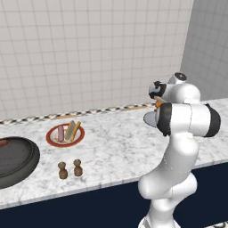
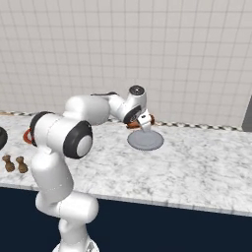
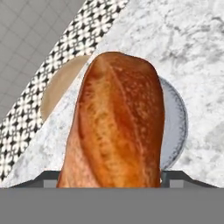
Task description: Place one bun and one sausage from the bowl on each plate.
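While the left base view looks over the marble table [image 1: 116,147]:
- bowl [image 1: 15,160]: dark, at the left edge of the table, a reddish sausage [image 1: 3,143] at its far rim.
- red-rimmed plate [image 1: 65,135]: right of the bowl, carrying a pink sausage [image 1: 60,133] and a tan bun [image 1: 72,130] side by side.
- shakers [image 1: 70,169]: two small brown ones, near edge, in front of that plate.
- arm [image 1: 178,147]: rises at the right, hiding most of the grey plate [image 1: 149,119].

Right base view:
- pincer [image 2: 143,123]: above the grey-blue plate [image 2: 145,140], an orange-brown bun end showing behind it.
- grey-blue plate: flat on the table, near the far wall.

Hand view:
- bun [image 3: 116,122]: golden-brown, clamped between the pincer fingers [image 3: 175,177], over the grey-blue plate [image 3: 175,122].
- round tan patch [image 3: 61,87]: by the patterned strip.
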Robot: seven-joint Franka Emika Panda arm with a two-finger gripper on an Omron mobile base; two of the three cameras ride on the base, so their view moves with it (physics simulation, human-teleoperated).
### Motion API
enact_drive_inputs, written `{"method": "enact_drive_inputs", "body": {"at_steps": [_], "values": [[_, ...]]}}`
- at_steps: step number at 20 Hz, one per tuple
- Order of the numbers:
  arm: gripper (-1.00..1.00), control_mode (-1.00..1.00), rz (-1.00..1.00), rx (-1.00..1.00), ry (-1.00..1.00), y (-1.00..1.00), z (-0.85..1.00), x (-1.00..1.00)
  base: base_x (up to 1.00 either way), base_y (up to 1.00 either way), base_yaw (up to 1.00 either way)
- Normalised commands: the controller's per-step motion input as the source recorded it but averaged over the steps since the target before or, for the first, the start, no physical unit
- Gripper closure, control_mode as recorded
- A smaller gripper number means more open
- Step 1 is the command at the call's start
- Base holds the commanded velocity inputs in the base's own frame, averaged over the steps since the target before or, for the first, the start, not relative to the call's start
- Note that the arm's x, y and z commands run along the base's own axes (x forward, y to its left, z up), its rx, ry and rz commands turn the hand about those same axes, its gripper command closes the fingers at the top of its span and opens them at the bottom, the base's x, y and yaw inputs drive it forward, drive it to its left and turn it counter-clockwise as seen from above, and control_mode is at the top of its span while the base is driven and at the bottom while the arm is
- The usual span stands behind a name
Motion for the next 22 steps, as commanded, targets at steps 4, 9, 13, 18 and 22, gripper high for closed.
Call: {"method": "enact_drive_inputs", "body": {"at_steps": [4,9,13,18,22], "values": [[1.0,-1.0,0.0,-0.01,0.02,-0.58,-0.91,0.03,0.0,0.0,0.0],[1.0,-1.0,0.0,-0.03,0.06,0.37,-0.9,0.0,0.0,0.0,0.0],[1.0,-1.0,0.0,-0.01,0.05,0.32,-0.3,0.23,0.0,0.0,0.0],[1.0,-1.0,0.05,0.1,0.0,-0.3,0.02,0.47,0.0,0.0,0.0],[-1.0,-1.0,0.06,0.05,0.0,-0.1,-0.19,0.48,0.0,0.0,0.0]]}}
